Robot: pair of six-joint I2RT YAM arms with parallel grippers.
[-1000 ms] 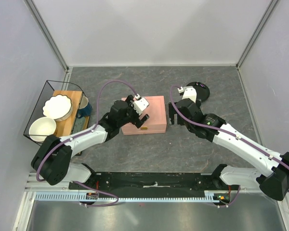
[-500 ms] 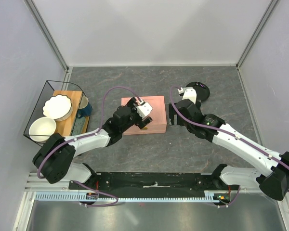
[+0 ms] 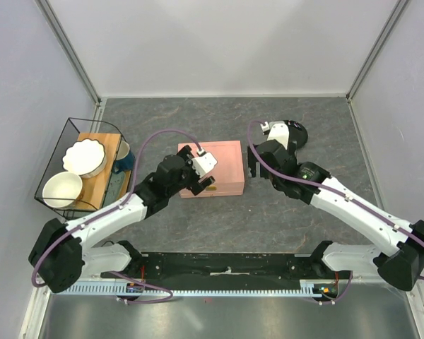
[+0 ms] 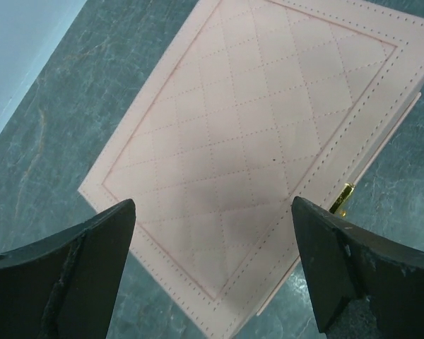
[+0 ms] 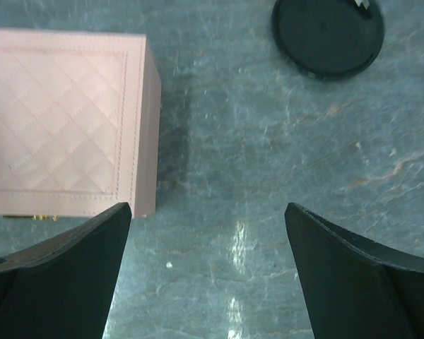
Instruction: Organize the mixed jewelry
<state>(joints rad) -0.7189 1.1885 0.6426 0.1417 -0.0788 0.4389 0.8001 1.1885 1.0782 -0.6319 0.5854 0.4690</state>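
The pink quilted box point(image 3: 219, 164) lies closed mid-table, and its gold clasp point(image 4: 343, 198) faces the near side. My left gripper point(image 3: 202, 176) hovers open over the box's near-left corner point(image 4: 212, 296), with its fingers point(image 4: 78, 268) either side of that corner and nothing held. My right gripper point(image 3: 252, 167) stands open just right of the box point(image 5: 63, 120), over bare table, also with nothing held. A tiny pale speck point(image 5: 169, 265) lies on the table between its fingers, too small to identify. Some of the mixed jewelry is in view on the black disc at the back right.
A round black disc point(image 3: 294, 133) lies at the back right, beyond the right wrist point(image 5: 327, 32). A wire basket point(image 3: 53, 159) at the left edge holds two white bowls, a wooden board and a blue cup. Grey walls enclose the table.
The left arm has swung so its gripper slid a little toward the box's near-left corner. The right gripper has edged slightly away from me. Both stayed open.
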